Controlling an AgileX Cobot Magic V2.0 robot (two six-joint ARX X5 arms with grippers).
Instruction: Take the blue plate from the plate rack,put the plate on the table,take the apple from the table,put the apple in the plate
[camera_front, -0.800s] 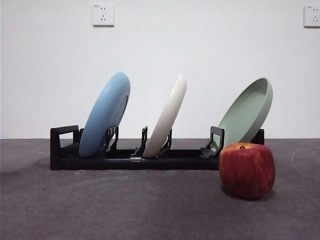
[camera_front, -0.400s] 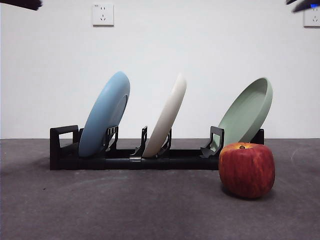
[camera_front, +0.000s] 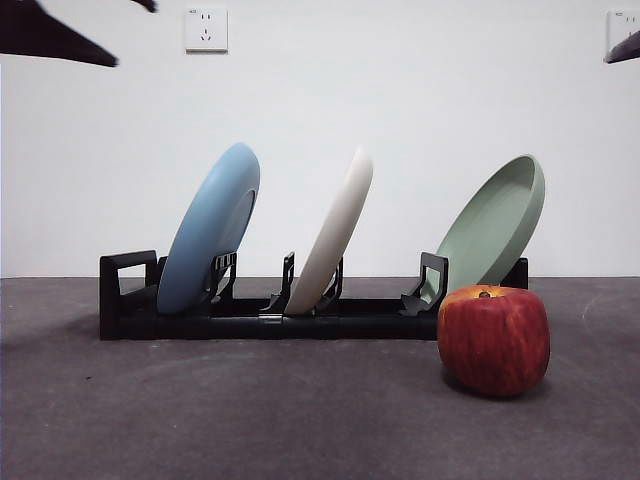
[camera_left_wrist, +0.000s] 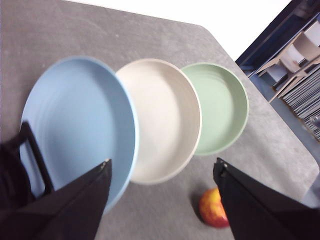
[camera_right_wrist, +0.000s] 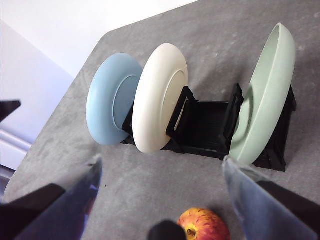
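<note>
The blue plate (camera_front: 210, 230) leans in the left slot of the black plate rack (camera_front: 270, 322). The red apple (camera_front: 493, 340) stands on the table (camera_front: 250, 420) in front of the rack's right end. My left gripper (camera_left_wrist: 163, 165) hangs open high above the blue plate (camera_left_wrist: 75, 125), well clear of it, with the apple (camera_left_wrist: 214, 209) off to one side. My right gripper (camera_right_wrist: 161, 164) is open too, high above the rack (camera_right_wrist: 205, 125), with the apple (camera_right_wrist: 202, 225) near it. In the front view the arms show only as dark tips at the top corners (camera_front: 50, 35) (camera_front: 625, 48).
A cream-white plate (camera_front: 335, 230) leans in the rack's middle slot. A sage-green plate (camera_front: 495, 225) leans in the right slot, just behind the apple. A white wall with sockets stands behind the table.
Dark arm tips have come into both top corners of the front view. The top-left one has grown larger. Plates, rack and apple have not moved.
</note>
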